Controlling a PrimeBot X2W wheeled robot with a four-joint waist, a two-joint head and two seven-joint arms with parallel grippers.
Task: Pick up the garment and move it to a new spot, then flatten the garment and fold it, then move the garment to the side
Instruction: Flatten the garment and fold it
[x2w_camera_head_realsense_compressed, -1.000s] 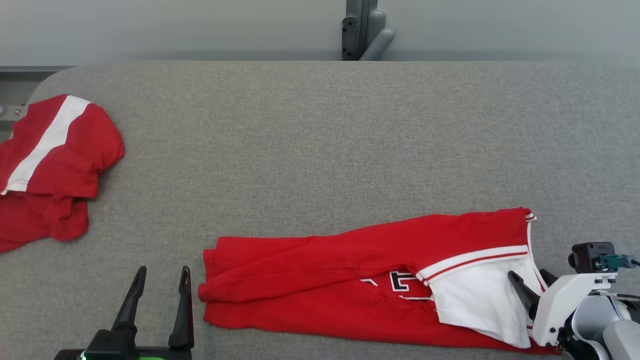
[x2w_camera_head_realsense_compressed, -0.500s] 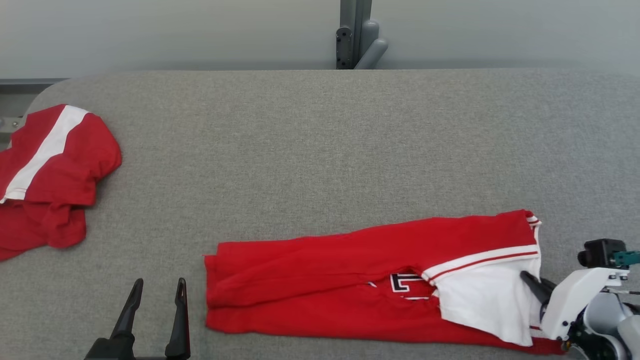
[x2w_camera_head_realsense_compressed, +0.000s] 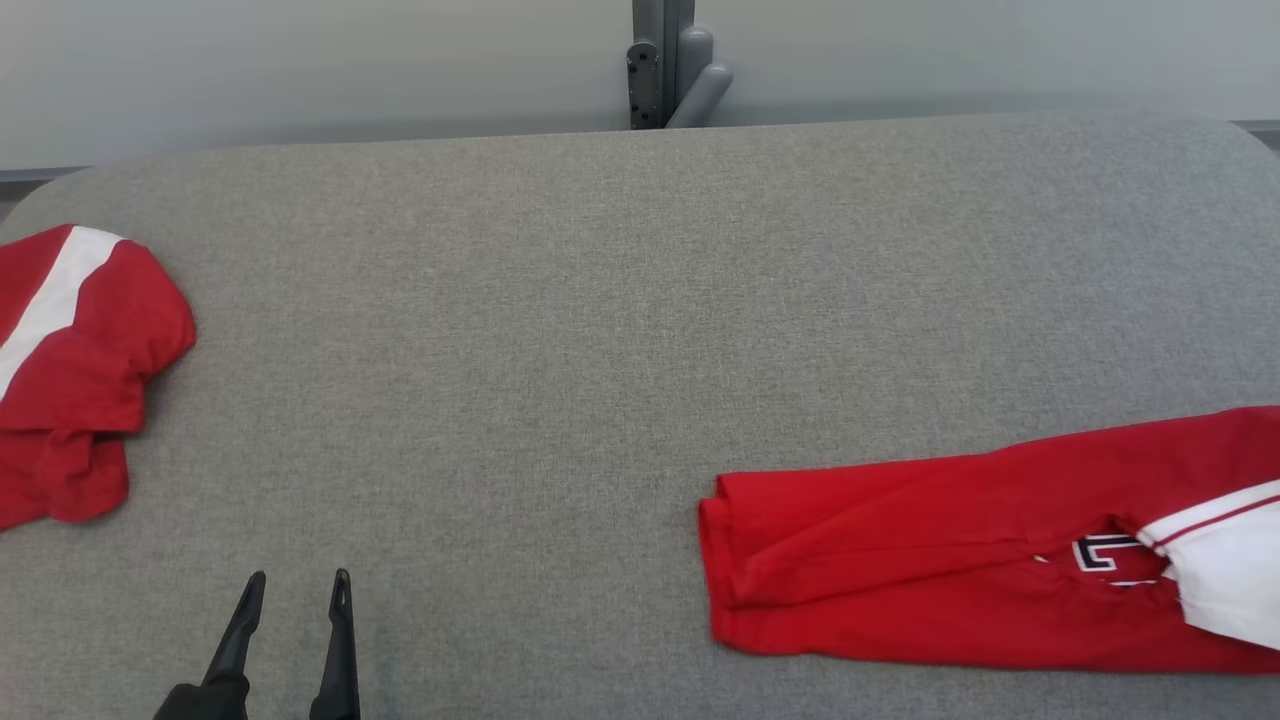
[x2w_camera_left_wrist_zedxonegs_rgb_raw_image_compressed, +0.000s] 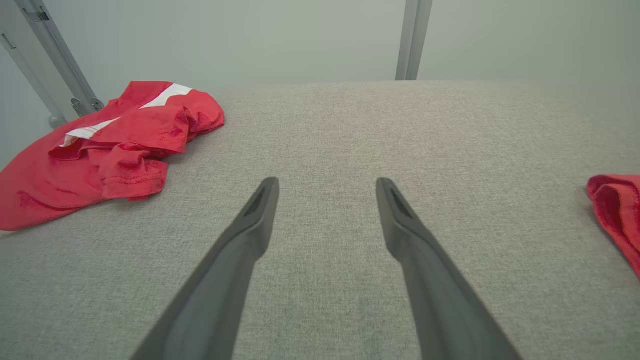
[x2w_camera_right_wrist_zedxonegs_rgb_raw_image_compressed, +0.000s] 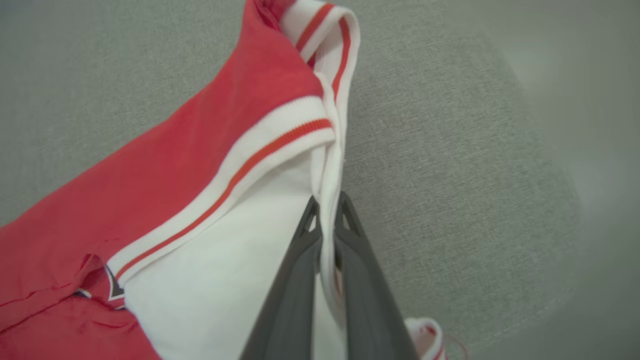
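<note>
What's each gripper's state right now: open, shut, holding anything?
Left gripper: open, holding nothing.
Right gripper: shut on the white edge of the red garment.

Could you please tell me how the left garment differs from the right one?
The left garment lies crumpled in a heap; the right garment is folded into a long strip. The left garment lies free; the right tool is shut on the right garment's white edge. Both are red and white.
</note>
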